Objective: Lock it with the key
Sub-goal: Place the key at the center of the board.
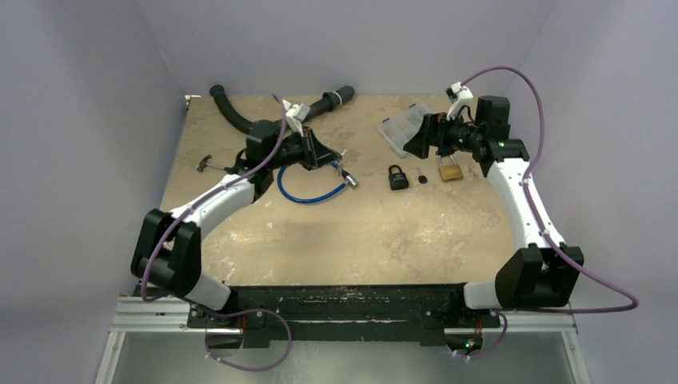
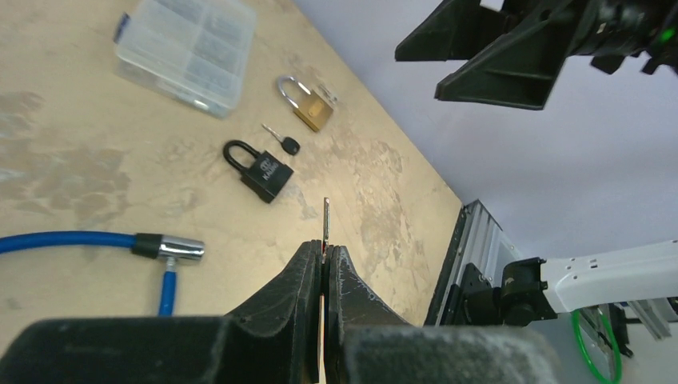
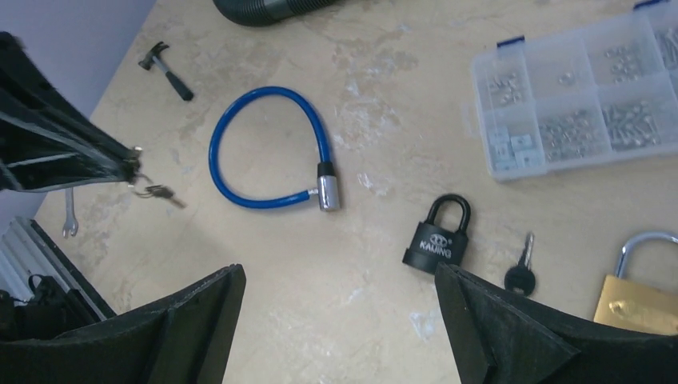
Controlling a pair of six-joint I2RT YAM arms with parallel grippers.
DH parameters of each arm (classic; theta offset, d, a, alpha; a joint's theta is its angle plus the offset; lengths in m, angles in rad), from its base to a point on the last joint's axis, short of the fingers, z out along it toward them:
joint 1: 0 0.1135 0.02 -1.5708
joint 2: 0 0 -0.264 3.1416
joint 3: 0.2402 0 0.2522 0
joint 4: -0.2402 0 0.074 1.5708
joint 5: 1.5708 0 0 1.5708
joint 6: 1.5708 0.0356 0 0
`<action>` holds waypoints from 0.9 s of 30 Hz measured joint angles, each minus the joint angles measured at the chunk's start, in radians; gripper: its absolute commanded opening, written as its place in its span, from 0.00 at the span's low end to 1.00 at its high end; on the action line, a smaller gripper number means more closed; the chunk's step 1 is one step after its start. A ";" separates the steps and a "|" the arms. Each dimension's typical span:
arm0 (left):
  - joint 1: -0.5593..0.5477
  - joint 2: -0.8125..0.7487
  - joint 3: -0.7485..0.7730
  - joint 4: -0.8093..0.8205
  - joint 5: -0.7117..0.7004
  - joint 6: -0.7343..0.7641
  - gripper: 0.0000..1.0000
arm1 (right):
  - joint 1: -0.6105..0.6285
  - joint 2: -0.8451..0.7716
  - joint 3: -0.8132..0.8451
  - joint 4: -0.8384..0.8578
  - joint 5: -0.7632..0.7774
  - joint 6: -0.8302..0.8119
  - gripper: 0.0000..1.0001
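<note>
The table (image 1: 336, 240), a mottled tan board, carries every object shown. Positions are given from the black padlock (image 1: 397, 178), which lies flat with its shackle pointing away from the arm bases.

A black ribbed hose (image 1: 232, 116) lies well to the padlock's left and beyond it, along the table's far edge. A clear parts box (image 1: 400, 128) with many small compartments sits just beyond the padlock. The blue cable lock (image 3: 268, 148) lies in a loop to the padlock's left, and its metal barrel (image 3: 329, 192) is the part nearest the padlock.

The left fingers (image 2: 318, 258) are pressed together on the held key (image 2: 325, 224), whose thin blade sticks out past their tips. They hang above the table to the padlock's left, just beside the barrel in the top view. The right fingers (image 1: 421, 138) are spread wide and hold nothing. They hover beyond the padlock and slightly to its right, near the parts box.

A brass padlock (image 1: 452, 170) lies to the black padlock's right, apart from it. A hammer (image 3: 168, 70) and a small wrench (image 3: 69, 216) lie far to the black padlock's left, past the cable lock. A key ring (image 3: 156, 192) with further keys dangles from the left fingers. A loose key (image 1: 421, 178) with a black head lies between the two padlocks, touching neither.
</note>
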 measured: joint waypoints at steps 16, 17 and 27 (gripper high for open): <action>-0.316 0.410 0.068 0.084 -0.181 -0.003 0.00 | -0.036 -0.174 -0.138 -0.041 0.050 -0.024 0.99; -0.316 0.435 0.076 0.090 -0.182 -0.003 0.00 | -0.036 -0.180 -0.143 -0.041 0.052 -0.024 0.99; -0.323 0.605 0.113 0.102 -0.172 -0.003 0.00 | -0.048 -0.205 -0.164 -0.051 0.076 -0.024 0.99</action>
